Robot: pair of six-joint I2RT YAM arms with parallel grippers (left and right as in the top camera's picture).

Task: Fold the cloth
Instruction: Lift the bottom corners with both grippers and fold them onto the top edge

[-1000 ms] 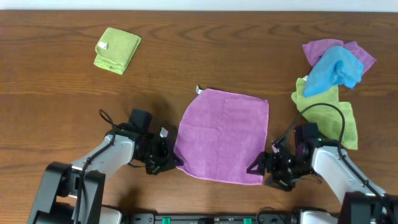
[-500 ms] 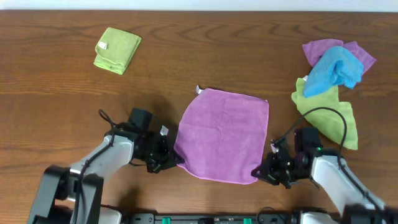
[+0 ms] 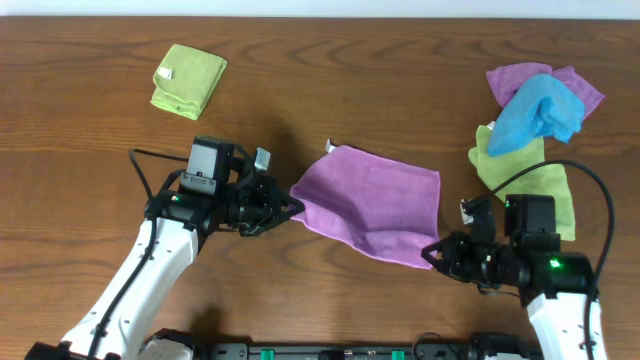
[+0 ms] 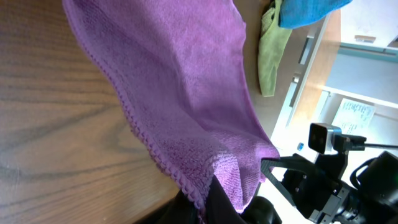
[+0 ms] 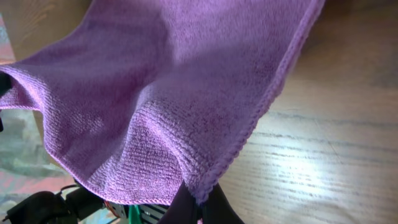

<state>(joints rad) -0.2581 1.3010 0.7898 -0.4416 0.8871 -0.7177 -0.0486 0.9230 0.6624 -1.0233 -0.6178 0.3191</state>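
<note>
The cloth (image 3: 372,205) no longer lies flat as it did a second ago: its near edge has come up off the counter (image 3: 340,80) and been carried toward the far side, so the sheet now looks shorter from above and sags in a shallow fold between the two arms. The far edge, with the small white tag (image 3: 331,147) at its left corner, is still on the counter, shifted only slightly to the right. The left gripper (image 3: 292,210) has moved up and toward the far side with the near edge and now sits at the near end of the cloth's left side, clamped on the near-left corner; the left wrist view shows that corner pinched between the dark fingers with the hem hanging away from it. The right gripper (image 3: 430,252) has moved less and is closed on the near-right corner, which the right wrist view shows squeezed between its fingers and lifted clear of the wood. The folded yellow-green cloth (image 3: 189,80) at far left, and the heap of blue cloth (image 3: 538,112), purple cloth (image 3: 520,78) and yellow-green cloth (image 3: 540,190) at right, have not moved.
</note>
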